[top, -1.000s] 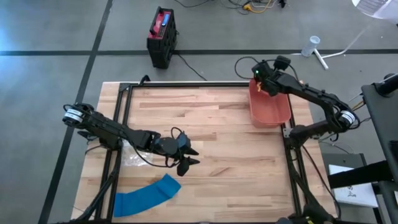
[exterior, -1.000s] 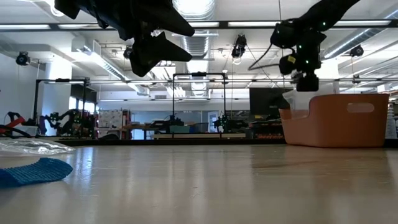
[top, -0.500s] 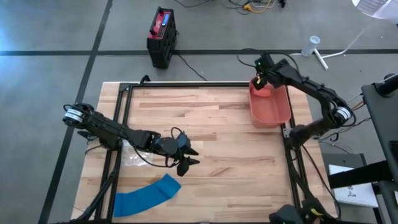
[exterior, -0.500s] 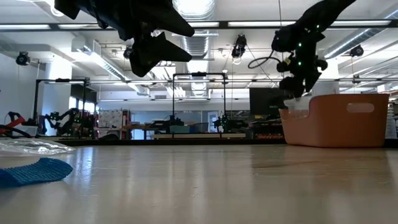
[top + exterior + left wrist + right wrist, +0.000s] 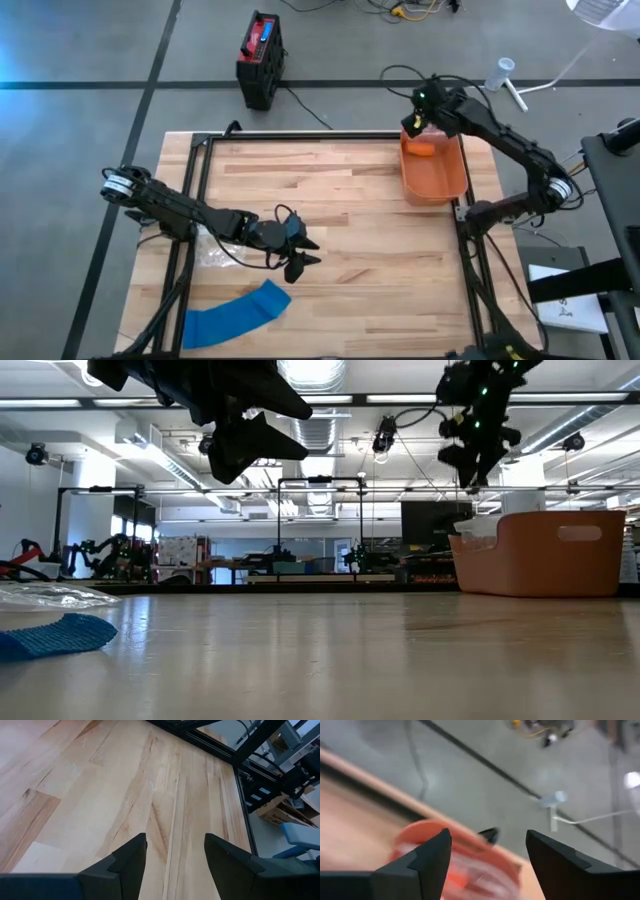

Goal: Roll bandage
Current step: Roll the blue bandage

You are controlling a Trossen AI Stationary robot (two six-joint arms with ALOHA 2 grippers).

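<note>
The wooden table (image 5: 330, 230) carries little, and the rolling looks barely begun, if at all. Its largest item is the orange bin (image 5: 434, 170) at the far right corner, with something small and orange and what may be clear wrapping inside; what these are cannot be told.

The bandage (image 5: 235, 313), a blue strip, lies flat and curved near the front left corner. No end of it looks curled or wound, so judging by how it lies, the whole roll is left to make. Just behind it, toward the left edge, sits a crumpled clear plastic bag (image 5: 212, 250), which also shows beside the blue strip in the low view.

Neither arm touches the bandage. The left gripper (image 5: 300, 252) hangs above bare wood near the middle of the table, a little beyond the strip's nearer end; its fingers (image 5: 131, 861) stand apart with nothing between them. The right gripper (image 5: 414, 120) is well away, raised over the far rim of the bin, its fingers (image 5: 425, 857) spread wide and empty.

What remains, by this reading, is to bring a gripper down to one end of the strip, catch it, and wind it along its length.
</note>
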